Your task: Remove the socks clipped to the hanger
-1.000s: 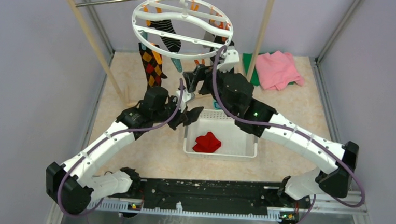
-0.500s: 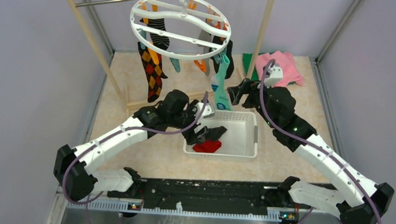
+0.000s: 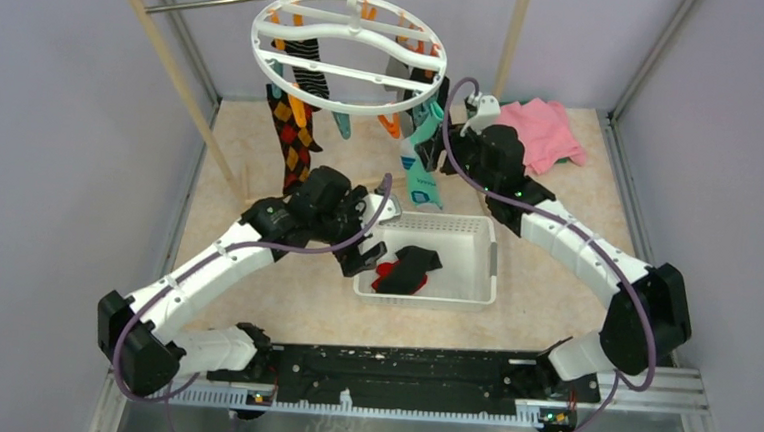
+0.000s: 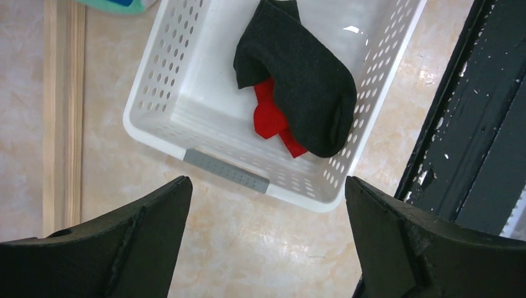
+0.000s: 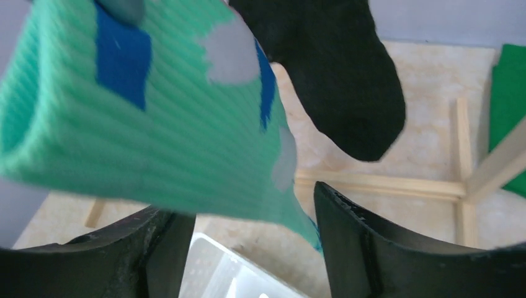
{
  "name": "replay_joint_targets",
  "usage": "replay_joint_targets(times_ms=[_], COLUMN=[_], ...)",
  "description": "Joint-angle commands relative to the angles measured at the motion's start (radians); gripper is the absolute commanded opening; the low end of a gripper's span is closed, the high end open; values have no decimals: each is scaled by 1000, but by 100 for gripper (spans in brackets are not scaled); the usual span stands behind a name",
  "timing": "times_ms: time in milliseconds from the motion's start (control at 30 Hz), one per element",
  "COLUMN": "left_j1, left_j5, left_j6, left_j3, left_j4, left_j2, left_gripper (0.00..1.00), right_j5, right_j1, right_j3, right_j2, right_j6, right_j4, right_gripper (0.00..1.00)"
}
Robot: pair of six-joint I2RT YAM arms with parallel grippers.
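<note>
Left tool (image 4: 267, 183) just sprang wide: black sock (image 4: 304, 93) dropped onto red sock (image 4: 270, 118) in white basket (image 4: 226, 175). Right tool (image 5: 248, 202), spread, now astride teal sock (image 5: 155, 124) under hanger (image 3: 255, 40). Probably next pull.

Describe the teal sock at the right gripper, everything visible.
The teal sock is ribbed knit with blue and white marks. It hangs from the right side of the hanger, its lower end near the white basket's far rim. A black sock hangs beside it. The right gripper, open, straddles it; contact unclear.
</note>
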State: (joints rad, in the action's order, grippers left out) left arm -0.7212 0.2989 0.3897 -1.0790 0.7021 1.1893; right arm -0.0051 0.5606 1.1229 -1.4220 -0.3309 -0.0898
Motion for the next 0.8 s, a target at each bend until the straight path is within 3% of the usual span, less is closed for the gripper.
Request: replay_joint_targets(times_ms=[0,233,500,767], left_j1=[69,196,221,225], left_j5=[106,207,194,120], left_j6=[32,-15,-79,-117], left_j3=[-55,-112,-137,-135], left_j4=[88,74,3,-37], left_j2=[-61,-69,-117,-161], left_gripper=[99,99,99,99], right_j5=[-74,-103,1,-5], right_j1=[-11,-5,198,359], right_j3=[66,34,113,122], right_j2=[-45,-13,78,107], right_j6=[4,-37,-7,-122], right_j4=[-183,-197,45,26], right_gripper=[61,2,0,0])
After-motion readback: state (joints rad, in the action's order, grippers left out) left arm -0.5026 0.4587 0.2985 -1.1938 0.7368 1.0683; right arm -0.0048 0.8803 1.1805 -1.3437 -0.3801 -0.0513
